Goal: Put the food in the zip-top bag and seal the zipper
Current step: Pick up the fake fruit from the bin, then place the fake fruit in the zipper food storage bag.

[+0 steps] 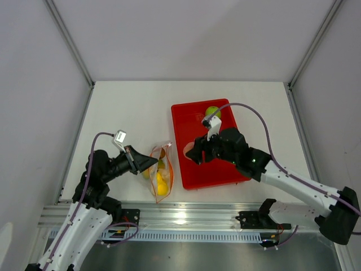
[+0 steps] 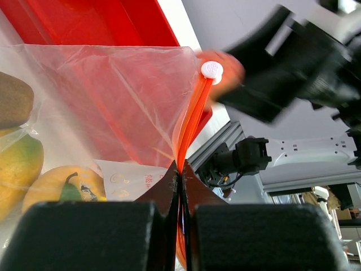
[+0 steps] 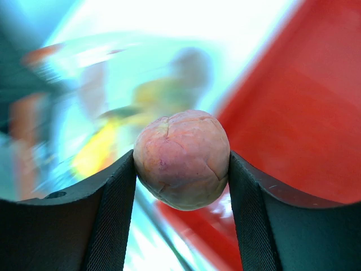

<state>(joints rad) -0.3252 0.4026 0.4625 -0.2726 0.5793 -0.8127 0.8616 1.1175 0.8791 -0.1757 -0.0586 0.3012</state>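
The clear zip-top bag (image 1: 160,172) lies left of the red tray (image 1: 223,169) with yellow and brown fruits inside (image 2: 34,164). My left gripper (image 1: 148,162) is shut on the bag's mouth edge, pinching the orange-red zipper strip (image 2: 190,127), which has a white slider (image 2: 212,69) at its far end. My right gripper (image 1: 192,153) is shut on the peach (image 3: 181,158) and holds it above the tray's left edge, near the bag. A green apple (image 1: 212,112) sits at the tray's far end.
The red tray lies right of centre on the white table. An aluminium rail (image 1: 186,214) runs along the near edge. Grey walls close in left, right and behind.
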